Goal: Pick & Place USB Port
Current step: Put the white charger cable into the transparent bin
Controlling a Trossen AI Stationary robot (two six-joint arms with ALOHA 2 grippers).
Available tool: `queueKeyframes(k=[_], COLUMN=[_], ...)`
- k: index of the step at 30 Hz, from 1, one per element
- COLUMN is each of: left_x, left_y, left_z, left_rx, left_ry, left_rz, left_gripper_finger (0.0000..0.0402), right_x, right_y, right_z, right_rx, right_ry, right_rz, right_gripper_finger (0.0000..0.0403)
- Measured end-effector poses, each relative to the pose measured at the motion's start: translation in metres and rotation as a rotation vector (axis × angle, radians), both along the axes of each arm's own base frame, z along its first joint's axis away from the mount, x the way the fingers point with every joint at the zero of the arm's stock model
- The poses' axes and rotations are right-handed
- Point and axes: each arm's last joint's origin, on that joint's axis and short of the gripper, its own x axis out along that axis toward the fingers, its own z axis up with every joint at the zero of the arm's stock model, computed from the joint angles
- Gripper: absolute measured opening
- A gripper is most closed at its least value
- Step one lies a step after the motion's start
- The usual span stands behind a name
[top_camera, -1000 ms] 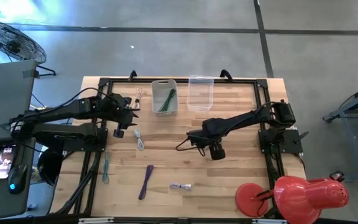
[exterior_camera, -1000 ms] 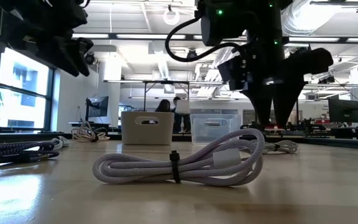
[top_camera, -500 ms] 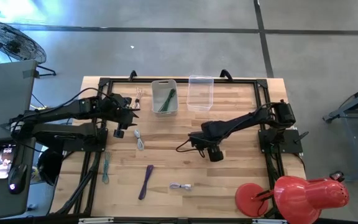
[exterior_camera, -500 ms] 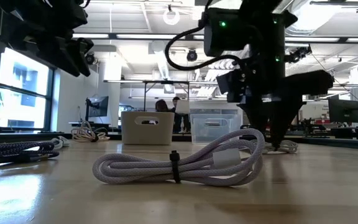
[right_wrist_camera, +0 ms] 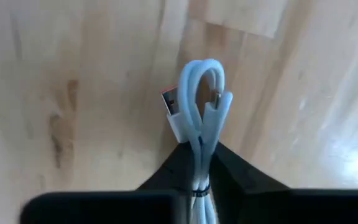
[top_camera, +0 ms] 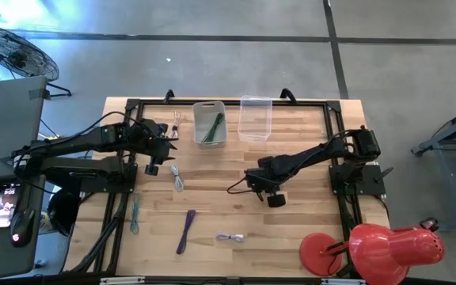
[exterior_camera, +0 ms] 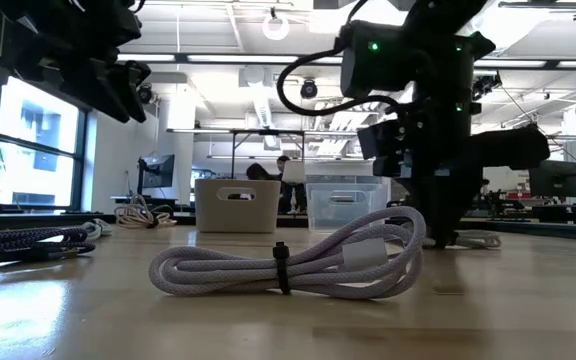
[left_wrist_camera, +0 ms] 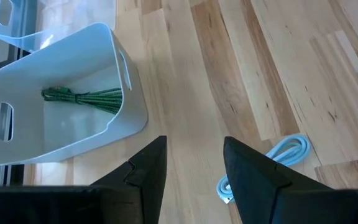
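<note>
A pale blue USB cable bundle [right_wrist_camera: 199, 106], with a red-tongued plug [right_wrist_camera: 171, 99] at its looped end, lies on the wood at the table's middle. My right gripper [right_wrist_camera: 199, 169] is shut on it, and in the high view that gripper [top_camera: 257, 185] hides the bundle. In the low view an end of the bundle [exterior_camera: 483, 240] shows on the table beside the fingers. My left gripper [left_wrist_camera: 194, 158] hangs open over the left side, near the white bin [top_camera: 210, 124], with nothing between its fingers. My right gripper pinches the bundled strands [right_wrist_camera: 198, 158] between its two fingers, close to the dark tie [right_wrist_camera: 197, 186]. The fingers come from above, pointing down, and lie across the bundle. The looped end with the plugs sticks out beyond them. The bundle appears to rest on the table.
The white bin holds a green cable [left_wrist_camera: 82, 96]; a clear bin [top_camera: 255, 117] stands to its right. Loose cables lie about: light blue [top_camera: 178, 179], teal [top_camera: 134, 214], purple [top_camera: 186, 230], white [exterior_camera: 298, 262]. A red lamp [top_camera: 374, 245] sits at the near right corner.
My right gripper has come down onto the table, drifting slightly toward the near right, and has shut on the pale blue cable bundle. The bundle has stayed on the table.
</note>
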Motion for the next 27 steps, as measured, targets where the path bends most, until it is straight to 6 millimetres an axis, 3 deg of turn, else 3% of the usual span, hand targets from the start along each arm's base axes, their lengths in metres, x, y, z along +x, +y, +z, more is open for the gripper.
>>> queueKeyframes(k=[11,17,21,27], left_x=[0.004,0.004,0.007,0.011], left_y=[0.003,0.008,0.010,0.011], left_z=[0.005,0.007,0.012,0.017], left_rx=[0.055,0.168,0.169,0.176], left_ry=[-0.060,-0.058,-0.117,-0.189], left_rz=[0.044,0.174,0.235,0.245], left_gripper_finger=[0.0154,0.0154,0.0154,0.0154], right_x=[-0.003,-0.008,0.001,0.026], right_y=[0.004,0.001,-0.007,-0.044], right_z=[0.011,0.055,0.091,0.136], right_rx=[-0.225,-0.386,-0.478,-0.543], right_ry=[-0.059,-0.143,-0.279,-0.555], right_rz=[0.007,-0.007,-0.022,-0.312], right_gripper_finger=[0.0014,0.0014,0.0014,0.0014])
